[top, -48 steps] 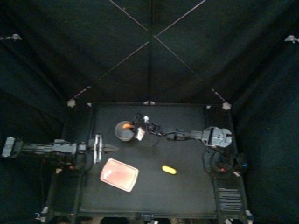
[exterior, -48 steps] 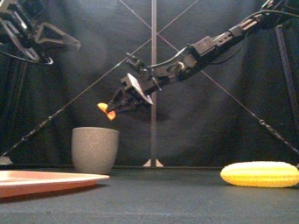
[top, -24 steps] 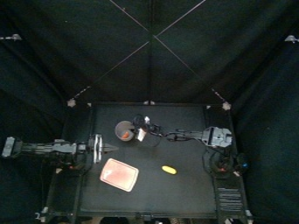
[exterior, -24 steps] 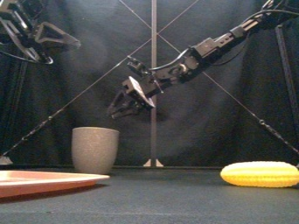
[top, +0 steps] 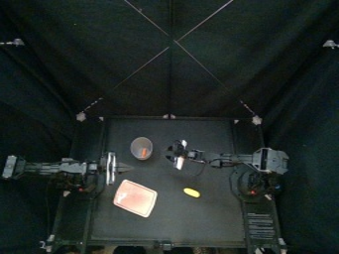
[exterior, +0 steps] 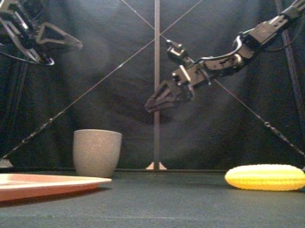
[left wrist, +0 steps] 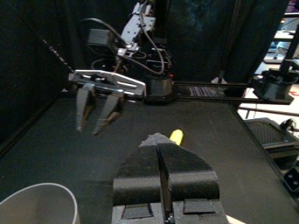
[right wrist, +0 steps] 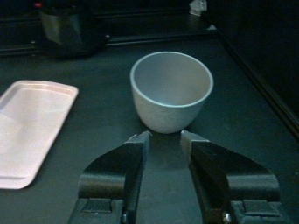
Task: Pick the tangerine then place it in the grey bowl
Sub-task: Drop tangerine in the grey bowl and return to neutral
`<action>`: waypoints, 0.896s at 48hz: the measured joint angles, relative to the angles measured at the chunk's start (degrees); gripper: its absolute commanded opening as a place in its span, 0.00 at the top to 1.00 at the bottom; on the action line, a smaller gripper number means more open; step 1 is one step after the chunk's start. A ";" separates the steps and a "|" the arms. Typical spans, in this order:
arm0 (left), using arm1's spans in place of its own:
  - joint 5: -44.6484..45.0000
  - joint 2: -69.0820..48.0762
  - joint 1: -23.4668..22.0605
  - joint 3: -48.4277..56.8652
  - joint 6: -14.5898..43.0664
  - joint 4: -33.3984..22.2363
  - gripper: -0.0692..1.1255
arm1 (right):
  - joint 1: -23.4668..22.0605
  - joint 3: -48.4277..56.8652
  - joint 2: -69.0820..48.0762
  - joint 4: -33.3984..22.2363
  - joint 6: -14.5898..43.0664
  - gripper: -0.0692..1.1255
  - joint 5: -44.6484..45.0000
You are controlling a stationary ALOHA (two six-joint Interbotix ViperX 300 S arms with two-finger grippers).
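Note:
The tall grey speckled cup stands upright at the table's back left, also in the front view and close before the right wrist camera. The tangerine shows inside the cup in the top view; in the other views the cup's bottom is hidden. My right gripper hangs open and empty in the air, to the right of the cup and above rim height, its jaws apart. My left gripper rests at the table's left side with its jaws shut on nothing.
A flat pink tray lies at the front left, beside the cup. A yellow toy corn cob lies on the table right of the tray, low at the front view's right.
A second ago my right gripper held the orange tangerine above the cup. It let go, the tangerine dropped into the cup, and the right arm drew back to the right.

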 measured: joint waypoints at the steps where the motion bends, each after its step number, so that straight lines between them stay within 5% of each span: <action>1: 0.00 0.00 0.09 0.00 0.00 0.09 0.82 | 0.53 0.79 -0.53 0.00 -0.09 0.31 -0.62; 22: 0.00 0.00 0.53 0.44 0.09 0.09 0.82 | 9.23 12.57 -9.14 3.16 0.00 0.32 -6.68; 43: 0.09 0.00 0.62 0.97 0.09 0.18 0.82 | 12.92 14.59 -13.71 5.89 -0.26 0.32 -9.67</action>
